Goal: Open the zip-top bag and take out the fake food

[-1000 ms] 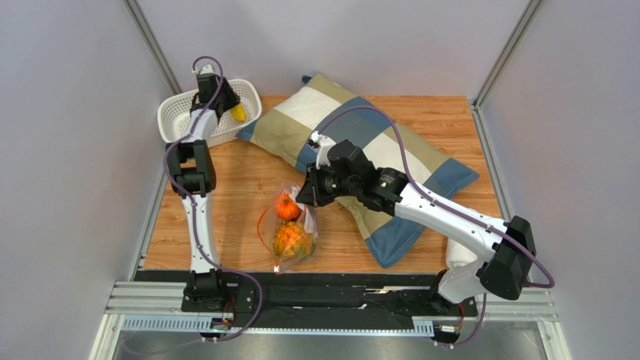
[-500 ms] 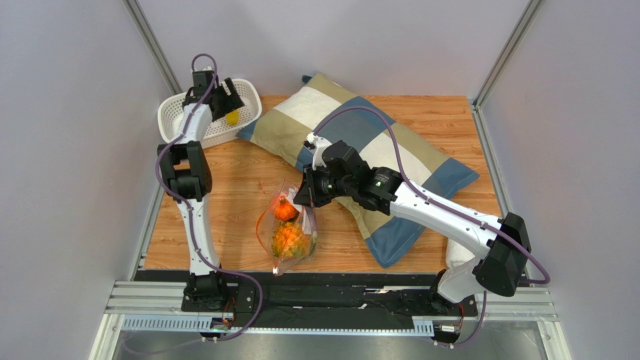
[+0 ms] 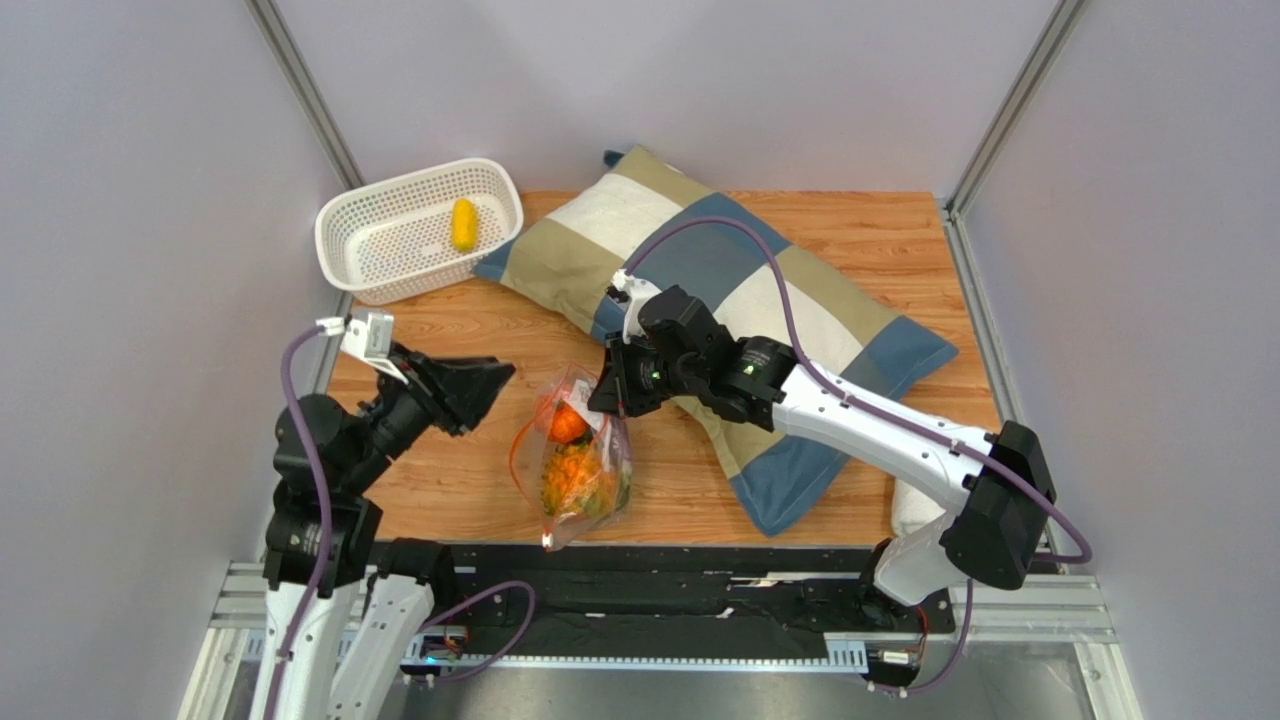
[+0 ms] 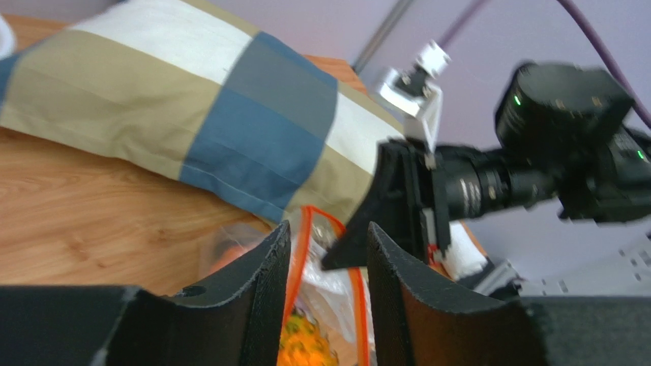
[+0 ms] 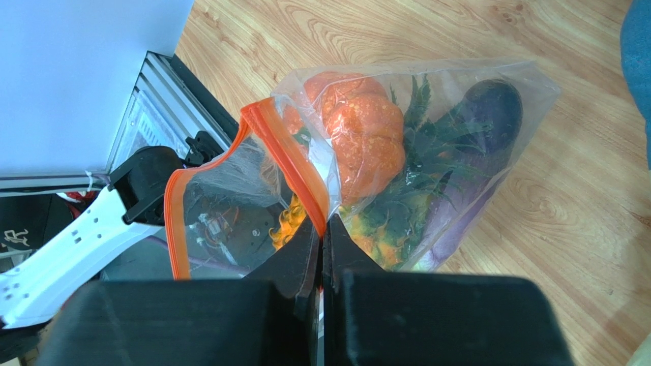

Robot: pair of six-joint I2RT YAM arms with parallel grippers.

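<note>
Right jaws are pinching the zip-top bag [image 5: 458, 80] at its mouth; left jaws are hovering just short of it.

The right jaws are clamping flat on the orange-red zip strip [image 5: 289, 164], and the bag is sagging ahead of and below them onto the worktop [image 3: 451, 480], its mouth gaping beside them. Inside, the fake food [image 5: 365, 145] is bunching together: an orange round piece, a pineapple [image 5: 386, 225] and a purple eggplant [image 5: 489, 114]. The left jaws are standing narrowly parted, gripping nothing, with the strip showing through their gap just ahead. A yellow piece [image 3: 464, 225] is lying in the white basket [image 3: 361, 240], well away from both jaws.
</note>
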